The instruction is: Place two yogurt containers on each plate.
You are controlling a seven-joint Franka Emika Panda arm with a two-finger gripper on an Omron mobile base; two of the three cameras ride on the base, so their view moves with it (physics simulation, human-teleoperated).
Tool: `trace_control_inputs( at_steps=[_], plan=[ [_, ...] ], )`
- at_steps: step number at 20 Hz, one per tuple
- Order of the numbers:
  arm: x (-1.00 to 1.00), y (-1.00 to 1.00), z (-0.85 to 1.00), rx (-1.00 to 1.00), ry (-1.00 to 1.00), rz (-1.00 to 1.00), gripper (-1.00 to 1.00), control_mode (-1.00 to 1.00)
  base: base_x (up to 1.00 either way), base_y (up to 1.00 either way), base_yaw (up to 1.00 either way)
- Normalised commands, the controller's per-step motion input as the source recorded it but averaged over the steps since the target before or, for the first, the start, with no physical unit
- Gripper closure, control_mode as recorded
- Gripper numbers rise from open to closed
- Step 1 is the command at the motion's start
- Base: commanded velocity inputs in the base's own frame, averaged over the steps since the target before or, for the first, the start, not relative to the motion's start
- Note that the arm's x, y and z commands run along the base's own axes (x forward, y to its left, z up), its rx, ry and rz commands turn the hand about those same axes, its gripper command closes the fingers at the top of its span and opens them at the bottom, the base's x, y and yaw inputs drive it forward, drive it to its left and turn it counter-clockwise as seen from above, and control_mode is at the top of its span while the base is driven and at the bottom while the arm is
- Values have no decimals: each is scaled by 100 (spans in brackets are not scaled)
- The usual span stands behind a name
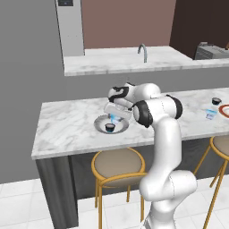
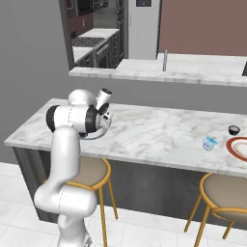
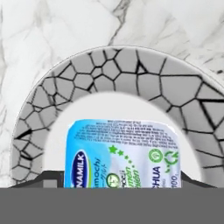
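poised over the grey crackle-rimmed plate (image 1: 100,121), gripper (image 1: 117,117) with a blue-and-white yogurt cup (image 3: 122,153) between its tips, grip or release impossible to tell; dark cup (image 1: 110,128) at plate's 6 o'clock. best released low, then lifted straight clear.

the arm (image 1: 166,147) is glossy white, built of thick rounded tube segments that swell into bulbous joints. black rings band the joints, widest at the elbow (image 2: 72,118). the hand end (image 1: 120,95) is white with black trim and a dark curved cable beside it.
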Motion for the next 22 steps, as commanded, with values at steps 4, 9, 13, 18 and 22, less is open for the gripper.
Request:
trace_control_inputs(
  at_steps=[4,9,13,18,22],
  plan=[
    [21,0,-29,0,-4,1,-100,-100,0,0,0],
    [24,0,-15,0,-6,1,-100,-100,0,0,0],
    [6,0,10,0,-8,0,-100,-100,0,0,0],
    [-25,0,36,-3,-14,0,-100,-100,0,0,0],
    [-44,0,34,-5,-18,1,-100,-100,0,0,0]
  ],
)
